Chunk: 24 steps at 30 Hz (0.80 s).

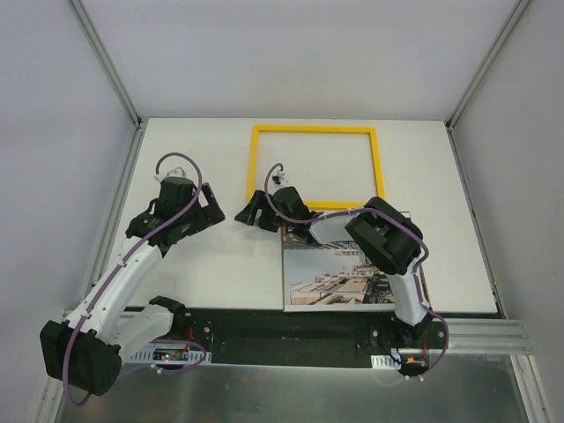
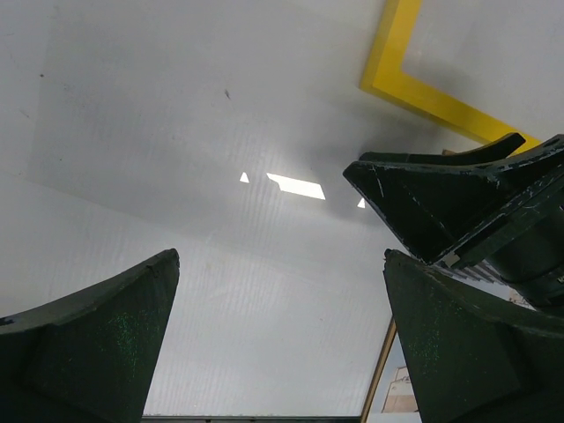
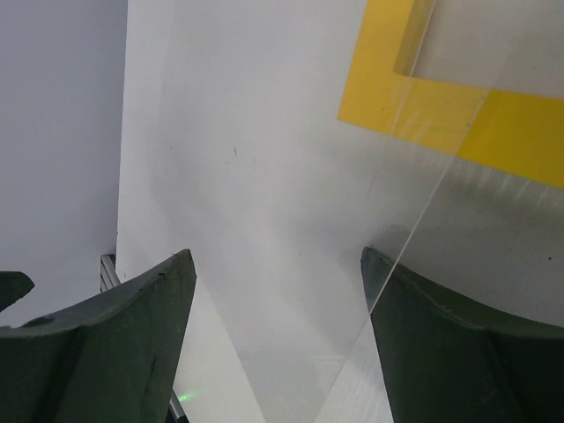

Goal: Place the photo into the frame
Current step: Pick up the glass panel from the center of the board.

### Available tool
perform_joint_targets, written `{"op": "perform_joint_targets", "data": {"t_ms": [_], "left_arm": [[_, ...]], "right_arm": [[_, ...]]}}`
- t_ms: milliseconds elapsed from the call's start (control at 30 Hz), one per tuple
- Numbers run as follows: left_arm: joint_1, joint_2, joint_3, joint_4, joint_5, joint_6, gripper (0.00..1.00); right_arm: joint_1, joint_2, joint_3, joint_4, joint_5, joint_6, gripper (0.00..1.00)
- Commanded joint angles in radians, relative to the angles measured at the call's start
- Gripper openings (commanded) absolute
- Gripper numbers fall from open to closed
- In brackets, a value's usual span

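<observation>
The yellow frame (image 1: 314, 167) lies flat at the back middle of the table, and its corner shows in both wrist views (image 2: 414, 88) (image 3: 397, 88). The photo (image 1: 348, 273), a city-building print, lies face up at the near right, partly under my right arm. Its left edge shows in the left wrist view (image 2: 401, 388). My right gripper (image 1: 253, 211) (image 3: 276, 256) reaches left past the frame's near left corner, open and low over the table. The edge of a clear pane (image 3: 476, 229) crosses its right finger. My left gripper (image 1: 210, 207) (image 2: 282, 264) hovers just to the left, wide open and holding nothing.
The right gripper's black fingers (image 2: 458, 203) fill the upper right of the left wrist view, close to my left gripper. Metal rails (image 1: 115, 79) and grey walls bound the table. A brown edge (image 2: 381, 370) borders the photo's left side.
</observation>
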Motion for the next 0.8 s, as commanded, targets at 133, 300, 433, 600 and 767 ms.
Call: {"op": "perform_joint_targets", "data": {"t_ms": [133, 300, 433, 600, 767], "left_arm": [[0.036, 0.020, 0.062, -0.017, 0.070, 0.021, 0.99], [0.053, 0.029, 0.087, -0.016, 0.093, 0.028, 0.99], [0.067, 0.062, 0.117, -0.002, 0.105, 0.039, 0.99], [0.085, 0.132, 0.159, 0.027, 0.199, 0.053, 0.99], [0.104, 0.177, 0.146, 0.084, 0.271, 0.056, 0.99]], "right_arm": [[0.006, 0.052, -0.051, 0.170, 0.022, 0.042, 0.59], [-0.010, -0.011, -0.079, 0.155, 0.022, 0.018, 0.29], [-0.052, -0.140, -0.097, -0.012, 0.010, -0.036, 0.06], [-0.135, -0.353, -0.148, -0.210, -0.058, -0.125, 0.01], [-0.239, -0.543, -0.202, -0.376, -0.145, -0.194, 0.01]]}}
